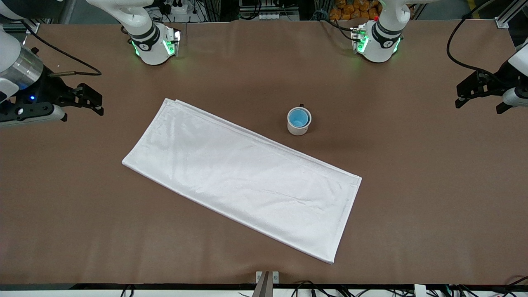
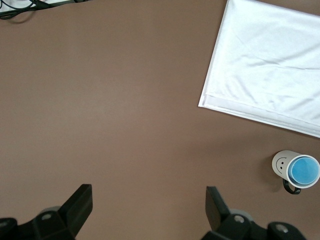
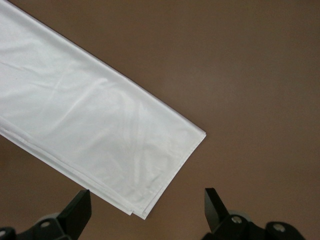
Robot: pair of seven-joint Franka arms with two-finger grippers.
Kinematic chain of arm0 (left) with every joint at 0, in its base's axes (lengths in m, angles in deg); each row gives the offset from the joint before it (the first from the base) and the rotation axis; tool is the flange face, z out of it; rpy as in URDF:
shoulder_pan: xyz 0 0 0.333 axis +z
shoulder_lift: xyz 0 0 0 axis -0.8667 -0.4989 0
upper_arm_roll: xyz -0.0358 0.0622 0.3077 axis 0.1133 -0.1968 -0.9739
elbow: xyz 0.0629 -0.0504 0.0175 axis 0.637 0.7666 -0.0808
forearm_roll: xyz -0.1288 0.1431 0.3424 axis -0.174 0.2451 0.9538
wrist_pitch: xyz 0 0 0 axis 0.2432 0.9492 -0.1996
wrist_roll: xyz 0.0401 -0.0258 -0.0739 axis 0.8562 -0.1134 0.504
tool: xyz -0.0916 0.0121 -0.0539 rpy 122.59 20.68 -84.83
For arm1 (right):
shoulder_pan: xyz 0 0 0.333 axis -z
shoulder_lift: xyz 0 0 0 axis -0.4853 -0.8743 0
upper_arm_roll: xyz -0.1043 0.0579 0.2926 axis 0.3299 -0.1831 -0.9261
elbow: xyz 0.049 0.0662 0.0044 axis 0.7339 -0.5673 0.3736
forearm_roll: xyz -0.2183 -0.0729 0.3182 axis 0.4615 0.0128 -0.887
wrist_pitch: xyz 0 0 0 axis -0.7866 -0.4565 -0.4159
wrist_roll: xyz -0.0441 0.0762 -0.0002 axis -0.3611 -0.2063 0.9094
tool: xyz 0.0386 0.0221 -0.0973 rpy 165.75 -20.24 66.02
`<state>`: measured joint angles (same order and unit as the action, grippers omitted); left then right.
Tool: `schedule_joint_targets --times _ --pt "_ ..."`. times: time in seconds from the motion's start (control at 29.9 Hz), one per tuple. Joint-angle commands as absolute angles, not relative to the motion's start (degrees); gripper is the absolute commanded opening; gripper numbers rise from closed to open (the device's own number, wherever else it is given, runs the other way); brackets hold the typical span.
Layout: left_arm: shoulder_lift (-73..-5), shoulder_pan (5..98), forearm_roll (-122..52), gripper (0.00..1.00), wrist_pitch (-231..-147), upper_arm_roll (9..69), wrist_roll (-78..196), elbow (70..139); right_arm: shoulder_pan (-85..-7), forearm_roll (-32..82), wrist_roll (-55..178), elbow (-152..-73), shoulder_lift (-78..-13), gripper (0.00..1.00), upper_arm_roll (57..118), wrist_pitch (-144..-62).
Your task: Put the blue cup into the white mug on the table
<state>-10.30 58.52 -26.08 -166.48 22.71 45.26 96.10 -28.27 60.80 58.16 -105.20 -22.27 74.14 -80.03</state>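
While one blue cup (image 1: 298,118) sits upright inside the one white mug (image 1: 298,128), only its rim and pale-blue inside show above the mug's wall. The mug stands on the brown surface (image 1: 412,185), its small black handle on the side away from the front camera; the left wrist view shows a smiley face drawn on its wall. Nothing else is in either vessel.

One white cloth (image 1: 243,175) lies flat and slantwise across the middle of the surface, its long edge passing just beside the mug without touching it. Wide bare brown surface surrounds mug and cloth on every side.

Two claws wait, each well apart from the mug. The left claw (image 1: 480,97) hangs over the left arm's end of the surface, fingers spread apart and holding nothing. The right claw (image 1: 88,99) hangs over the right arm's end, likewise spread and holding nothing.
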Motion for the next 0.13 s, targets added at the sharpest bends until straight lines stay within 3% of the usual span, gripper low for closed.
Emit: schedule_joint_targets --times 0.0,0.1 --pt "-11.1 58.58 -27.5 1.0 -164.94 22.61 43.9 94.24 -28.86 60.5 58.56 -106.64 -21.11 1.0 74.84 -80.85" --pt "-11.19 58.58 -27.5 1.0 -164.94 22.52 43.9 94.33 -28.86 60.5 58.56 -106.64 -21.2 1.0 74.84 -80.85"
